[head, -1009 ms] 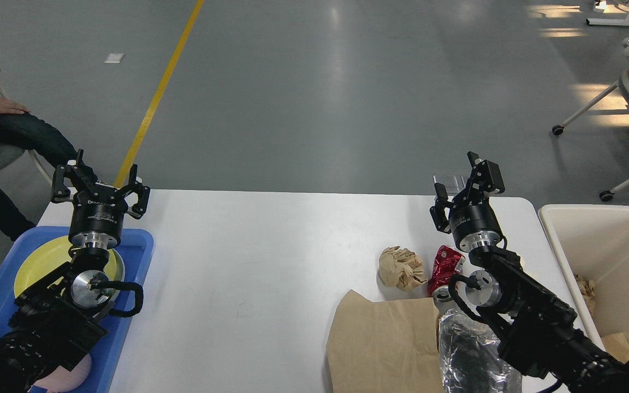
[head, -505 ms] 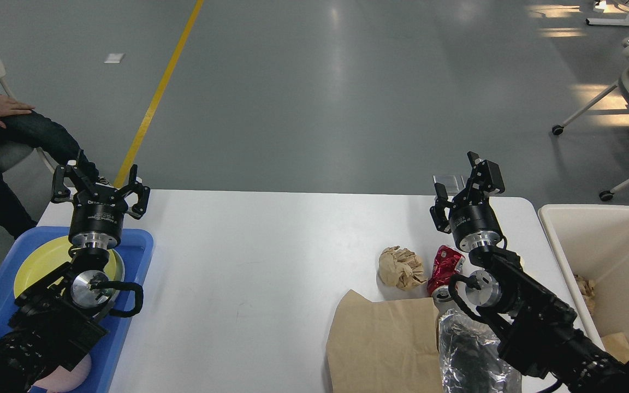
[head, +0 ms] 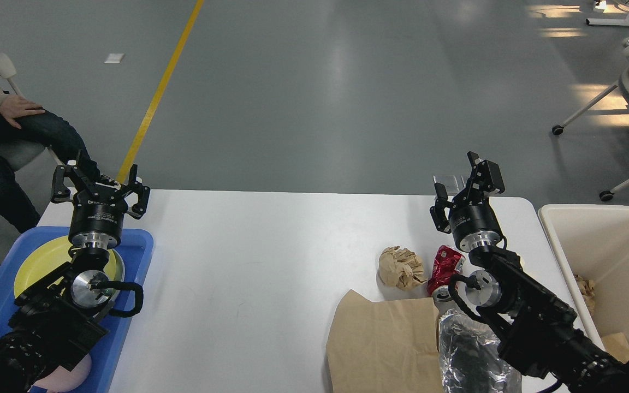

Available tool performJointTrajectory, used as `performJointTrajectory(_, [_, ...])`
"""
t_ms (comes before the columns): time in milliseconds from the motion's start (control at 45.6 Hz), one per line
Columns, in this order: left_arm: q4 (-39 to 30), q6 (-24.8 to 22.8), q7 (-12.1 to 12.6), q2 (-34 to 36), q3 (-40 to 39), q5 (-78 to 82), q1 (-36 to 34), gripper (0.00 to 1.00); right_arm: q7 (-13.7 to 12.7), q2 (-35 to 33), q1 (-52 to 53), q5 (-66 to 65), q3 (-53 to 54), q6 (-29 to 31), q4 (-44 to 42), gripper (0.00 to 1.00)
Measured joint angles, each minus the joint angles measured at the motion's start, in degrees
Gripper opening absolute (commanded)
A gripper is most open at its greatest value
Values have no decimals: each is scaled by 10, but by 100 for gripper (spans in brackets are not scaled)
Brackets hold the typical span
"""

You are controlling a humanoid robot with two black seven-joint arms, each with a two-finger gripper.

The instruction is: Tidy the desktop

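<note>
My left gripper point(head: 98, 180) is spread wide and empty above the tray point(head: 138, 252). My right gripper point(head: 464, 183) is parted and empty, above the can point(head: 445, 265). The desktop point(head: 249, 256) spans the view; its long axis runs left to right. Litter lies at its right end, near the bin point(head: 609, 234). Judged next step: lower the right gripper onto the paper ball point(head: 401, 266), close across its width, lift clear, release over the bin.

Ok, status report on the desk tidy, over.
Left gripper open, empty, above blue tray. Right gripper open, empty. Desktop not cleared: crumpled paper ball, crushed red can, brown paper bag, foil wrapper. Bin at right, path unobstructed.
</note>
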Motion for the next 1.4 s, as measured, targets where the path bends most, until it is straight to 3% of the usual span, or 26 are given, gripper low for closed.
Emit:
performJointTrajectory(856, [0,0,0,0,0,0,0,96,-4,1,9,0,1,-6,-14,100])
performJointTrajectory(1404, [0,0,0,0,0,0,0,96,-4,-38,70,1,-1,-7,-17,100])
